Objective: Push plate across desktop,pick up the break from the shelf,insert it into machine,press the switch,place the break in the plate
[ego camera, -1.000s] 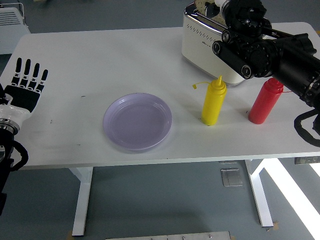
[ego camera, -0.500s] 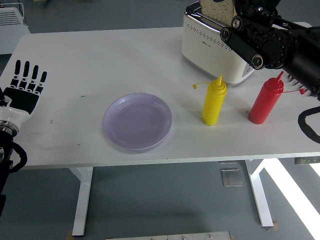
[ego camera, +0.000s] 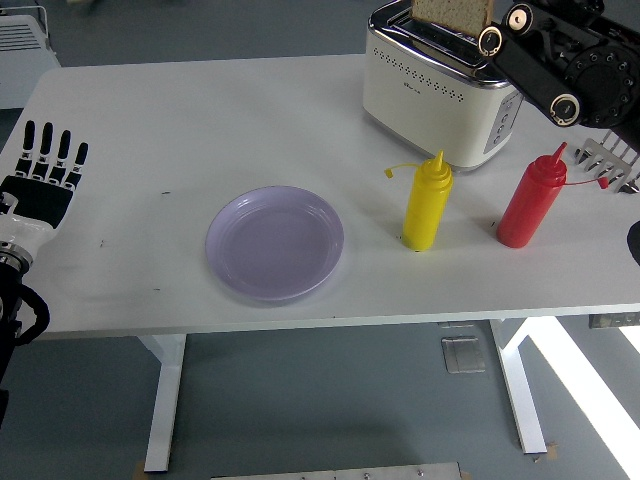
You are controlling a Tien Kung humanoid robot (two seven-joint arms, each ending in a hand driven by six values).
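- Toasted-brown bread slice (ego camera: 452, 11) sits at the top right of the frame, held upright above the slot of the white toaster (ego camera: 440, 90); its upper part is cut off by the frame's top edge.
- Right arm (ego camera: 560, 60) enters from the upper right; its black links lie just right of the slice. The right hand is holding the bread.
- Key relation: the slice's flat face is broadside to the camera, long axis running left-right above the slot. The lilac plate (ego camera: 275, 243) lies down and left of it, past the yellow squeeze bottle (ego camera: 428, 204).
- Judgement: the right arm is far nearer the bread; carrying it to the plate means travelling toward the lower left, clearing the yellow bottle. The red squeeze bottle (ego camera: 532, 203) stands to the right of that path.
- Left hand (ego camera: 42, 183) hovers over the left edge of the surface (ego camera: 200, 120), fingers (ego camera: 62, 148) straight and spread, holding nothing, well apart from the plate.
- Metal rack (ego camera: 610, 165) shows at the right edge.
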